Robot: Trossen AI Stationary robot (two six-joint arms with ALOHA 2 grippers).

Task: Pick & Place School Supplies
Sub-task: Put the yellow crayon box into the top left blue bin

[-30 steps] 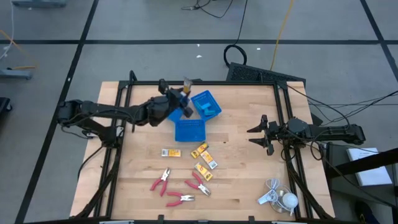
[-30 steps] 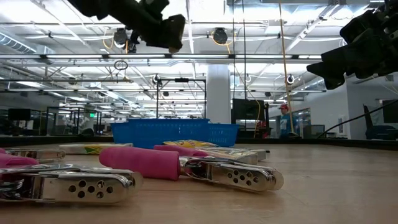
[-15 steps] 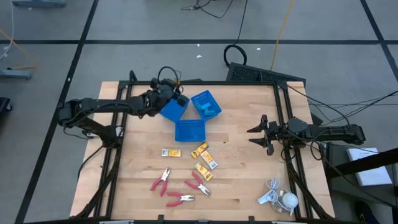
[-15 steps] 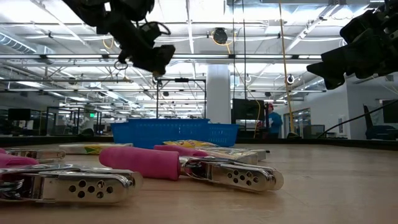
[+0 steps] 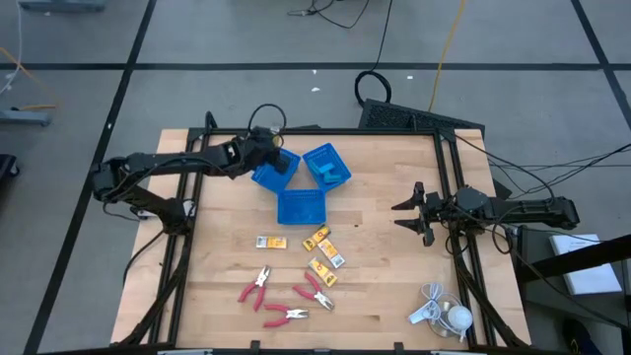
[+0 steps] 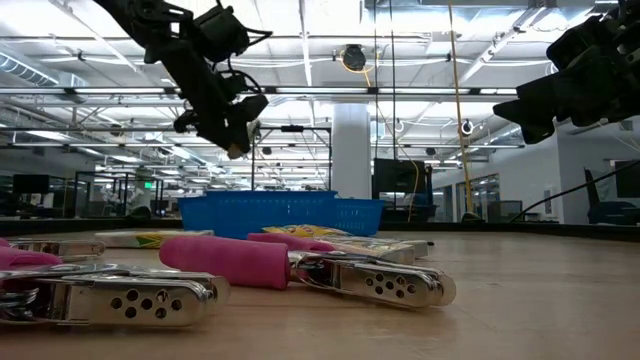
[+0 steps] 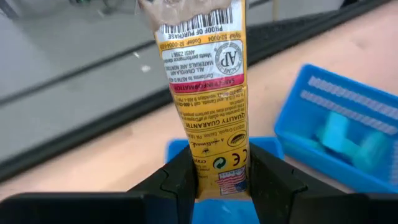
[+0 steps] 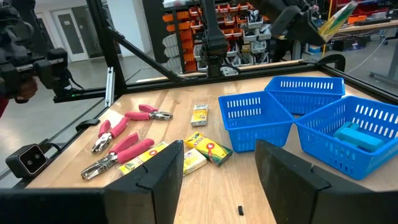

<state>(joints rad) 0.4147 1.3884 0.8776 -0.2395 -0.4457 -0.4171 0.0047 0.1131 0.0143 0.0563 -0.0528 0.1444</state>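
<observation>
- Swinging back from over the trays, the left gripper (image 5: 264,145) now hangs above the far-left blue tray (image 5: 276,172), clamped on a crayon packet (image 7: 209,93), probably to drop it there.
- Packet: yellow-orange, red band, barcode end up.
- Right gripper (image 5: 406,214) waits well apart, fingers spread, empty.

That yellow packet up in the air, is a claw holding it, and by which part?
Yes. The left gripper pinches the yellow packet by one end, above a blue tray. The right gripper holds nothing.
</observation>
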